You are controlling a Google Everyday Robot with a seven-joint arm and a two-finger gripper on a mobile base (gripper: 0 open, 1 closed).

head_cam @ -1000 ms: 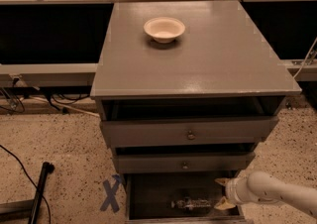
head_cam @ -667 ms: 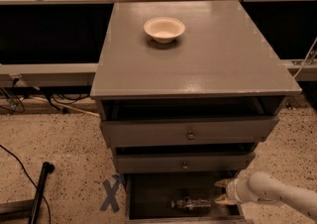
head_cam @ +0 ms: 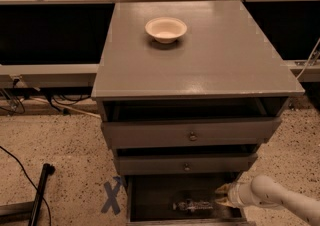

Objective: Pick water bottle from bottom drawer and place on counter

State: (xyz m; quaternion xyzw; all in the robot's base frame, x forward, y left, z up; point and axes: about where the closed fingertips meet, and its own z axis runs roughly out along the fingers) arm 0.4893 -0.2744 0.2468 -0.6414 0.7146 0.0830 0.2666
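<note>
The water bottle (head_cam: 192,205) lies on its side in the dark inside of the open bottom drawer (head_cam: 150,195), near the front. My gripper (head_cam: 221,196), on a white arm coming in from the lower right, sits inside the drawer just to the right of the bottle's end. Its yellowish fingers are spread apart and hold nothing. The counter (head_cam: 210,65) is the broad grey top of the cabinet above.
A cream bowl (head_cam: 166,29) stands on the counter towards the back. The two upper knobbed drawers (head_cam: 190,132) (head_cam: 185,165) are pulled out a little and overhang the bottom drawer. A blue tape X (head_cam: 111,197) and a black pole (head_cam: 39,192) lie on the floor at left.
My gripper has edged slightly left and down, closer to the bottle's right end. The bottle has not moved.
</note>
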